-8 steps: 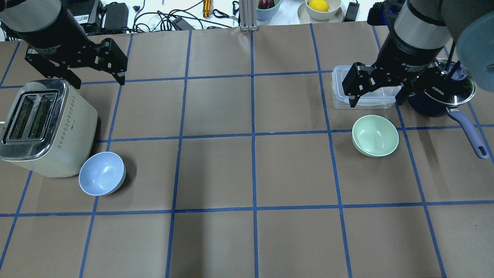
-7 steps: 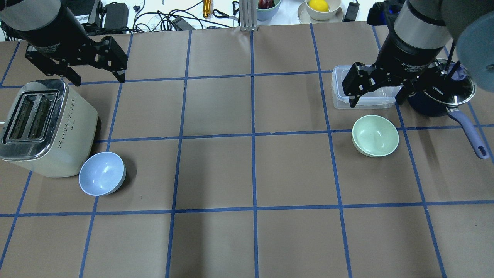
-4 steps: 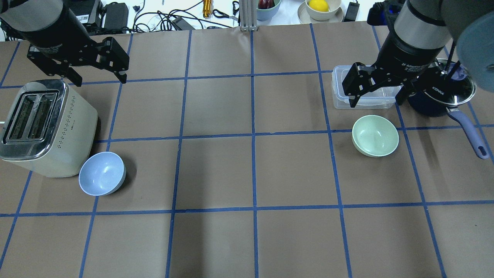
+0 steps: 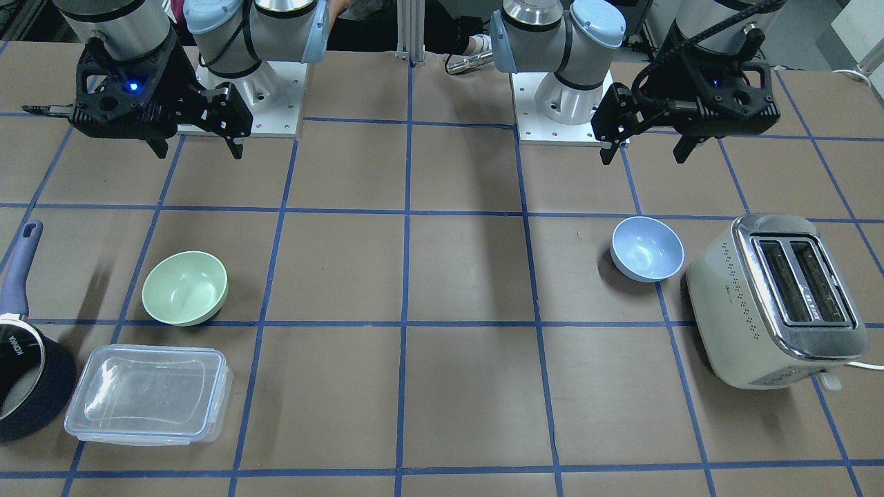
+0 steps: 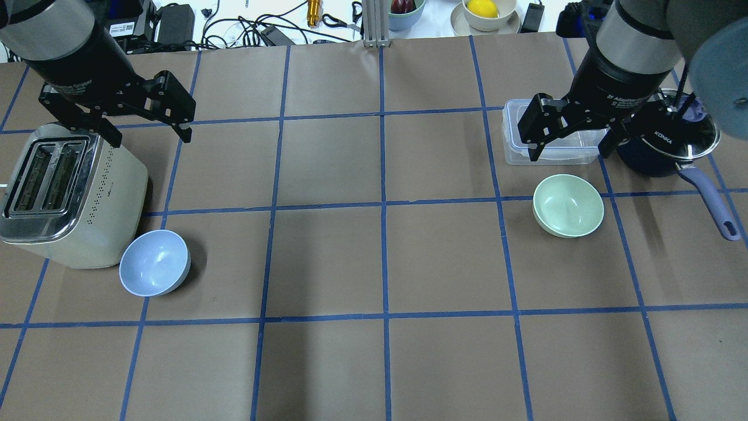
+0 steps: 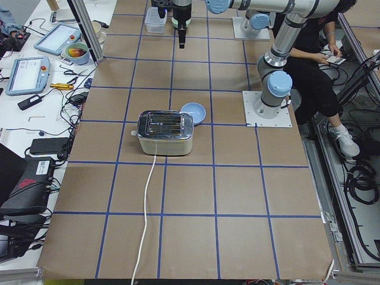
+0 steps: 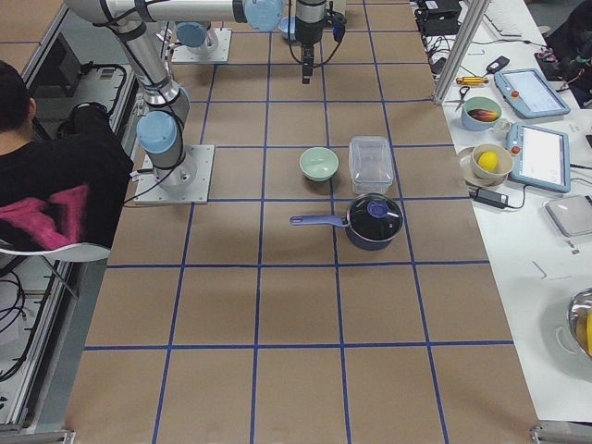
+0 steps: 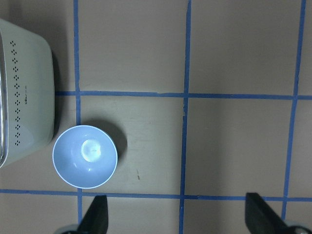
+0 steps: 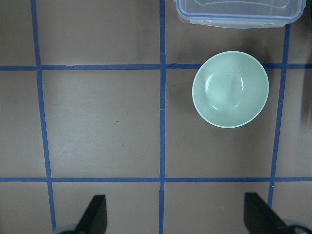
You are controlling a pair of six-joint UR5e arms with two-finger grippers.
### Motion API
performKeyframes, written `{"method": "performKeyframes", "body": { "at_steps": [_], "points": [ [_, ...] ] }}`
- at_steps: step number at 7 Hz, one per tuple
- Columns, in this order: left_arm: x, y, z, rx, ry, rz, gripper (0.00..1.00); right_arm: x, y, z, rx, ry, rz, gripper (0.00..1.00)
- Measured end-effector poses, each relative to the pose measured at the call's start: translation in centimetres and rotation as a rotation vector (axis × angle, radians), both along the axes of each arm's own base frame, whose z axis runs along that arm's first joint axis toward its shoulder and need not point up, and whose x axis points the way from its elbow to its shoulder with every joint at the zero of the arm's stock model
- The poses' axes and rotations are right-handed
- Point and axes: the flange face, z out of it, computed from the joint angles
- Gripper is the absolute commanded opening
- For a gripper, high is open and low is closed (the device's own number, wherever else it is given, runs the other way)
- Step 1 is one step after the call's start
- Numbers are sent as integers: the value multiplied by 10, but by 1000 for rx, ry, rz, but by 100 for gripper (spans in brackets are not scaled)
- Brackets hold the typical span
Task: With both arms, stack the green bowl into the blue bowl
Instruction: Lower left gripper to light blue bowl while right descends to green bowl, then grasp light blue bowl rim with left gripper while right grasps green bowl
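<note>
Front-facing view: green bowl [image 4: 184, 288] sits upright on the desk at the view's left, just beside a clear lidded box [image 4: 148, 393]. Blue bowl [image 4: 647, 248] sits upright at the view's right, close against the toaster [image 4: 777, 300]. The bowls are well apart. Right arm [image 4: 131, 96] hangs on the green side, left arm [image 4: 711, 103] on the blue side. Both sets of jaws are spread, empty and well above the desk.

Overhead view: each arm is nearer its own bowl, so the green one is likely the right arm's to fetch.

Left side view: blue bowl at the toaster's far end, touching or nearly so; I cannot tell which.

Right side view: green bowl between the robot's base plate and the box, with a saucepan [image 7: 373, 220] nearer the camera.

Left wrist view: blue bowl lies off to the left, outside the spread of the jaws rather than between them. The toaster's wall crowds its left side.

Right wrist view: green bowl lies ahead of the jaws and toward the right fingertip [image 9: 258, 214], not centred. It is round, so there is no axis to line up with; any clear stretch of rim should do.
</note>
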Motion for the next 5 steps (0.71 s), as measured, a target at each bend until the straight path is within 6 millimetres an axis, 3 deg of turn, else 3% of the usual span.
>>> {"method": "performKeyframes", "body": {
  "at_steps": [2,4,5],
  "points": [
    [3,-3,-38,66,6,6,100,-2,-1,-2,4,15,4,100],
    [17,8,-115,129,12,-13,100,-5,-4,-4,7,20,1,95],
    [35,15,-155,136,18,-2,100,-17,-10,-10,18,21,8,95]
  ]
}}
